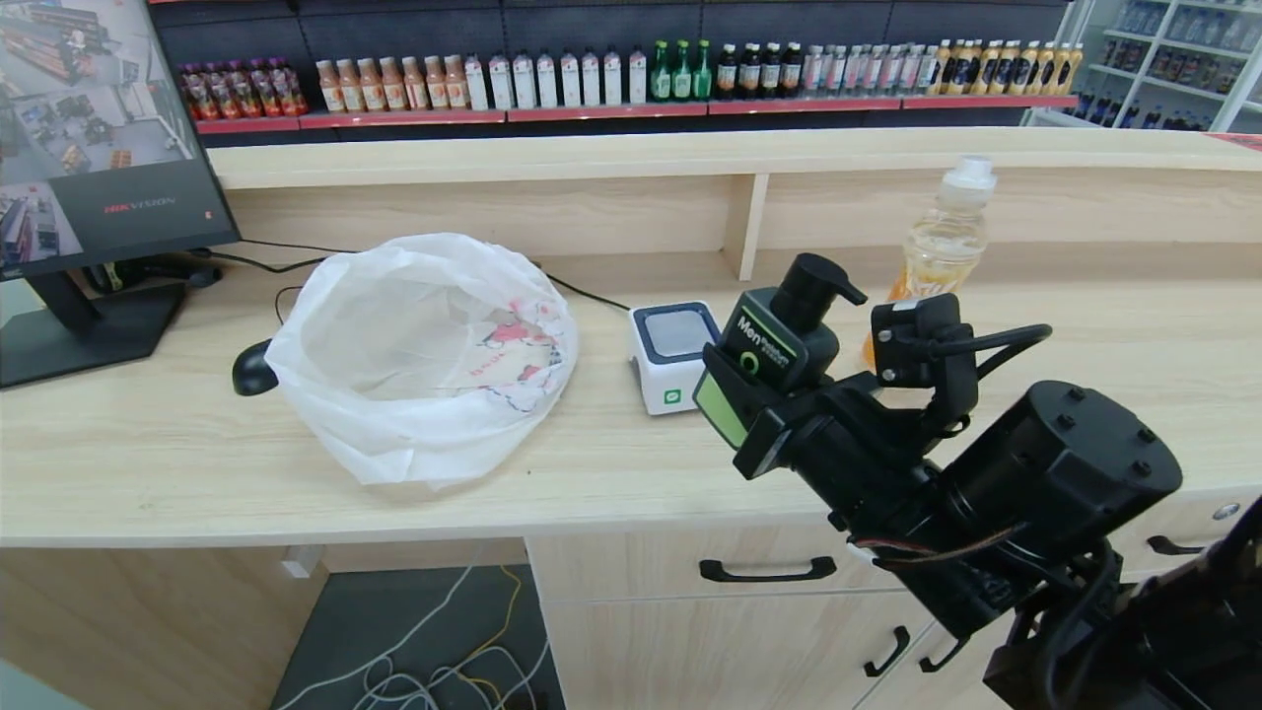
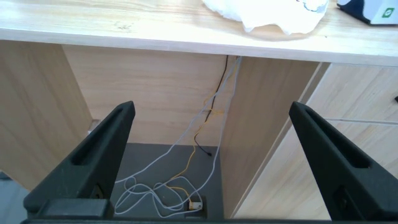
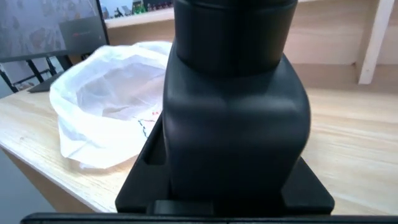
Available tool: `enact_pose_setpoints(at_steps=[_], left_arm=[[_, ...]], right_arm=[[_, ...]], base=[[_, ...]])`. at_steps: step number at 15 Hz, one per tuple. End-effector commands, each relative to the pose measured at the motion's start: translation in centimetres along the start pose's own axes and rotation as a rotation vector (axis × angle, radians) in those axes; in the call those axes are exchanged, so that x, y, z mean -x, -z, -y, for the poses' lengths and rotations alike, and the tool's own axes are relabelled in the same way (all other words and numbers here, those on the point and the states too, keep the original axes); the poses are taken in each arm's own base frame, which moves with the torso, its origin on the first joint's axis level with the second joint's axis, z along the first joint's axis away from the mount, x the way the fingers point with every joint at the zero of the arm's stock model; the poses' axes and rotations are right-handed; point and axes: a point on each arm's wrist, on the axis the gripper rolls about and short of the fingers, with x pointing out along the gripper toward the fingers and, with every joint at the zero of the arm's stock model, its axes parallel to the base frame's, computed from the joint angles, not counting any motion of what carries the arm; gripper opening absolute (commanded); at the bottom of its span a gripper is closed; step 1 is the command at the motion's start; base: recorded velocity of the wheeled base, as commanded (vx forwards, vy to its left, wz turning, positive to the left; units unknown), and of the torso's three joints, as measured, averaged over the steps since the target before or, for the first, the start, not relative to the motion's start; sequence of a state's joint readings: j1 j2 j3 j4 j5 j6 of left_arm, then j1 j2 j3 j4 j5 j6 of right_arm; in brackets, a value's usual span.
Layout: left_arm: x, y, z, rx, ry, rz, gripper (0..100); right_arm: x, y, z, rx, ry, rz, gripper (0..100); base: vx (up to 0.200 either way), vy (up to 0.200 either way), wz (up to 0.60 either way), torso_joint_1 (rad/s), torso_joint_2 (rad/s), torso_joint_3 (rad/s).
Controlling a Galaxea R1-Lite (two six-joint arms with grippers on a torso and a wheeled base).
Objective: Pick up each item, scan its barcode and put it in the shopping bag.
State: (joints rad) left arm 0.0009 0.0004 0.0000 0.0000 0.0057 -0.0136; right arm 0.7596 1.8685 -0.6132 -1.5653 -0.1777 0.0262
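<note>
**Item 1: pump bottle (image 1: 784, 330).** Black, with a dispenser head. It is held above the counter (image 1: 148, 454) in the right gripper (image 1: 759, 394), whose fingers are clamped on the lower body. The long axis is tilted, with the pump head uppermost and leaning away from the arm. The barcode face cannot be made out.

**Item 2: scanner (image 1: 673, 355).** A white cube with its window facing up. It is placed just beside the held bottle, on the robot's left and slightly lower. A short leftward, downward presentation is judged to be the next need.

**Item 3: shopping bag (image 1: 424, 355).** White, with its mouth agape. It is located farther left, beyond the scanner.

**Item 4: drink bottle (image 1: 942, 247).** Upright on the counter, behind the right arm.

**Item 5: left gripper (image 2: 211, 115).** Held slightly above counter level, with its fingers spread wide and nothing grasped. It is the farther hand from the bottle.
</note>
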Motion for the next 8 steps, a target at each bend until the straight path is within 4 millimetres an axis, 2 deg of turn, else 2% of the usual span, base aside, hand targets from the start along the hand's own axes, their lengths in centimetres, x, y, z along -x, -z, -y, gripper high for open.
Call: enact_pose_setpoints(at_steps=[1,6,8], left_arm=[[0.0,0.0,0.0,-0.001,-0.001,0.0,100],[0.0,0.0,0.0,-0.001,-0.001,0.0,100],[0.0,0.0,0.0,-0.001,-0.001,0.0,100]], right_arm=[[-0.06,-0.07,-0.06,-0.003,-0.003,0.007,0],[-0.08,-0.42,-0.07,-0.007,-0.003,0.019,0],[0.03,-0.63,-0.06,-0.014,-0.003,0.024,0]], base=[[0.0,0.2,0.0,0.022,0.01,0.002],[0.0,0.2,0.0,0.003,0.0,0.001],[0.0,0.0,0.0,0.0,0.0,0.0]])
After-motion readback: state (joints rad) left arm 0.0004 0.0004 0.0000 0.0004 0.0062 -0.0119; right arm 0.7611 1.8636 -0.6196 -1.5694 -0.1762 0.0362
